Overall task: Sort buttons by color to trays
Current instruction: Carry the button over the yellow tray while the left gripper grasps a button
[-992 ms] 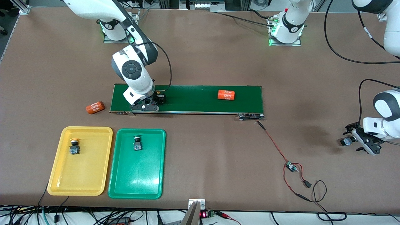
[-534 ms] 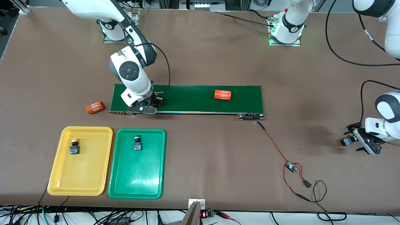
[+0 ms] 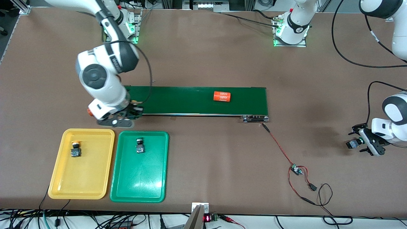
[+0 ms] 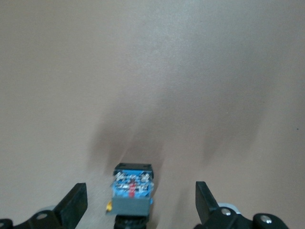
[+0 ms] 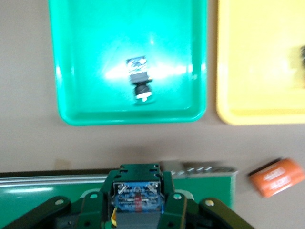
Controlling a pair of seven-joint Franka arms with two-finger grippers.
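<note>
Where legible, belt's orange cylinder [image 3: 222, 96] reads "4480".

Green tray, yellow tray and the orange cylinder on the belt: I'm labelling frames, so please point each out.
green tray [image 3: 140, 181], front view, floor
yellow tray [image 3: 81, 178], front view, floor
orange cylinder [image 3: 222, 96], front view, printed side

held button [image 5: 136, 199] cap hidden, orange cylinder [image 3: 90, 111] mostly behind right arm

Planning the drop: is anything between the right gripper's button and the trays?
Nothing visible. The right gripper holds the button over the belt's end; only bare table separates it from the green tray and yellow tray.
</note>
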